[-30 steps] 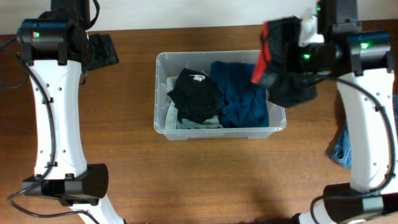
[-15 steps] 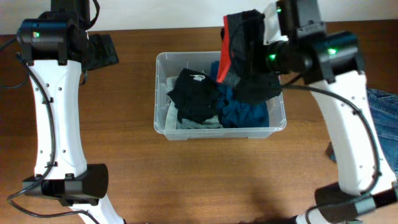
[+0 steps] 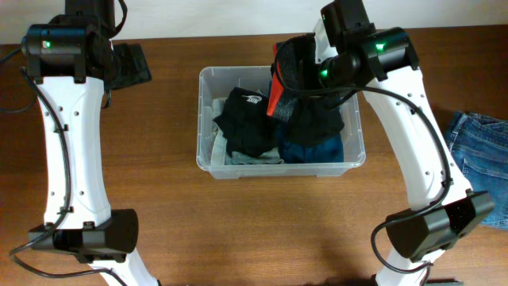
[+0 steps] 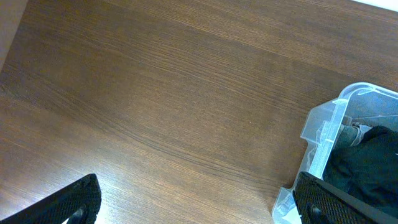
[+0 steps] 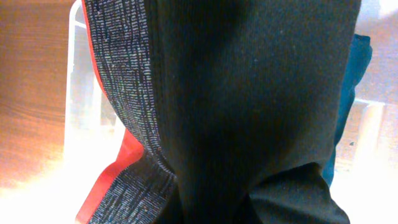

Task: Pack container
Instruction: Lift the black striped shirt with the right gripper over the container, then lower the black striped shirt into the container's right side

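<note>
Two grippers: left gripper [image 4: 199, 208] spread wide, empty; right gripper [image 3: 311, 57] pinching black garment with red-grey band [image 3: 317, 111].
Container: clear rectangular plastic container [image 3: 202, 119], likely rigid, light, slick; take by thick rim.

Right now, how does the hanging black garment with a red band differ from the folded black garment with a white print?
The black garment with a red band hangs lifted over the clear plastic container; the black garment with a white print lies inside it. The red-banded one is loose and bunched; the printed one is folded compactly. Both are mostly black cloth.
</note>
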Available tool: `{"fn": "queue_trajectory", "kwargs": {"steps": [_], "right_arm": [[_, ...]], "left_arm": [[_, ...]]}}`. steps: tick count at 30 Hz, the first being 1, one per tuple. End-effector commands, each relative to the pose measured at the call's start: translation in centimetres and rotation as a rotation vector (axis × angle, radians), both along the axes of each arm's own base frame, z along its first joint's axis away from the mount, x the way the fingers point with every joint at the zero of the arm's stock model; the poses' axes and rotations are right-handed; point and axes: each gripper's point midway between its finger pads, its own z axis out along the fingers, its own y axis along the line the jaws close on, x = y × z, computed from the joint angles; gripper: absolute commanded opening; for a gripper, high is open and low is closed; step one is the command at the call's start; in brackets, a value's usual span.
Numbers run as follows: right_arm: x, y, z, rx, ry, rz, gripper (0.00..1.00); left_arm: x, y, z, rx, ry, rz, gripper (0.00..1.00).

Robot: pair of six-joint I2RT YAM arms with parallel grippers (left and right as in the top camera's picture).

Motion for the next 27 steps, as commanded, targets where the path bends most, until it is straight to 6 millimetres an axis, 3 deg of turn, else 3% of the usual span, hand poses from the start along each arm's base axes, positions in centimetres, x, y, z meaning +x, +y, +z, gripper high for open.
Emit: {"fn": "queue_trajectory", "kwargs": {"steps": [1, 3, 10, 17, 22, 27], "right_arm": [[0.4, 0.8, -0.7, 0.019, 0.012, -0.001, 0.04], [0.6, 1.4, -1.0, 0.052, 0.026, -0.010, 0.04], [0.8, 3.8, 1.4, 0.200, -0.028, 0.061, 0.04], [0.6, 3.6, 1.3, 0.186, -0.021, 0.056, 0.04], [1.1, 0.2, -1.2, -0.005, -0.013, -0.054, 0.04], [0.9, -0.1, -4.8, -0.031, 0.045, -0.057, 0.04]], "left_arm": [[-0.1, 0.3, 0.2, 0.010, -0.003, 0.006, 0.99], [-0.1, 0.3, 0.2, 0.010, -0.003, 0.006, 0.99], [-0.1, 0.3, 0.2, 0.010, -0.003, 0.006, 0.99], [-0.1, 0.3, 0.2, 0.010, -0.003, 0.006, 0.99], [-0.1, 0.3, 0.2, 0.010, -0.003, 0.006, 0.99], [-0.1, 0.3, 0.2, 0.010, -0.003, 0.006, 0.99]]}}
